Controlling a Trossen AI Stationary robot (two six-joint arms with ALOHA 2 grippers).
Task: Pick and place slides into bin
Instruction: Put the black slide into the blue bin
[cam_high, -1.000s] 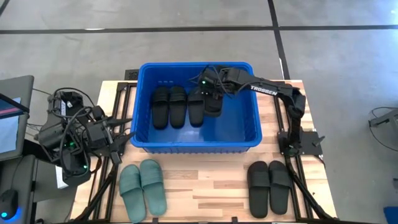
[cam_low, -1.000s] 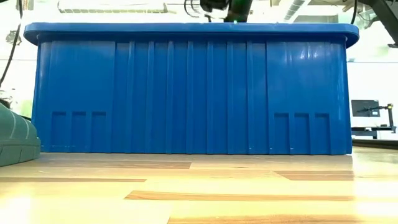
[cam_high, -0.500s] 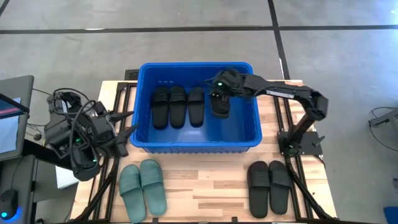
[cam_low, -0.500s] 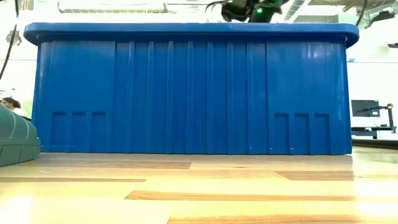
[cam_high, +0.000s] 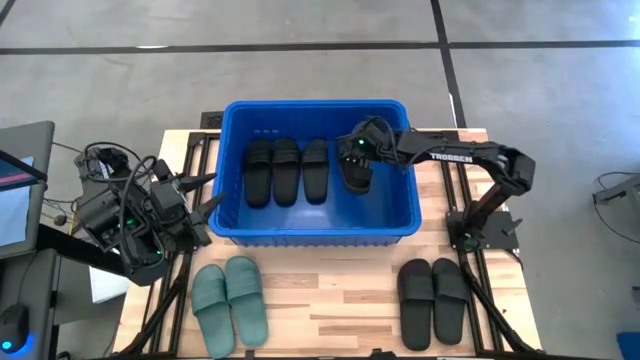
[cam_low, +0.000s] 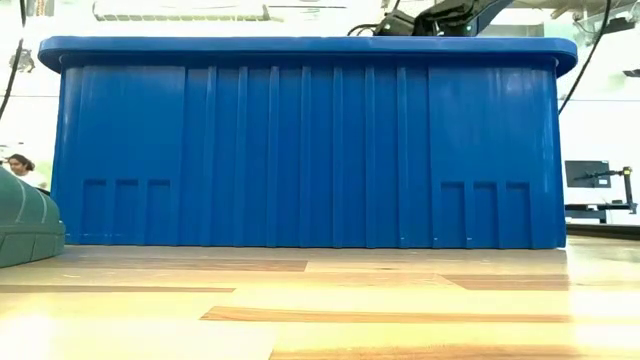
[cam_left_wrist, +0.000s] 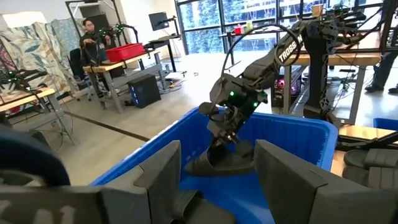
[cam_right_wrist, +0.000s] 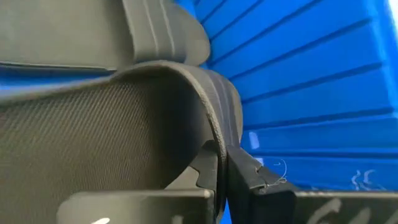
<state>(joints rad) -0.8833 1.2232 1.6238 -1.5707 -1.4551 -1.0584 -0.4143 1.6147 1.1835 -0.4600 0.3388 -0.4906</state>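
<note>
High view is showing the blue bin (cam_high: 318, 225) standing in the middle of the wooden table (cam_high: 330, 300), and three black slides (cam_high: 286, 170) are lying side by side on its floor. The right gripper (cam_high: 356, 160) is reaching into the bin from the right side, and its fingers are pinching tight the strap of a fourth black slide (cam_high: 357, 174), which is hanging tilted just beside the three others, toward the right wall. In the right wrist view the two fingers (cam_right_wrist: 249, 177) are pressing together on the thin edge of this strap. The left gripper (cam_high: 205, 195) is waiting outside the bin, near its left wall, with the fingers standing apart and grasping nothing. In front of the bin, two green slides (cam_high: 228, 303) are lying together on the left part of the table, and two more black slides (cam_high: 433, 300) are lying on the right part.
</note>
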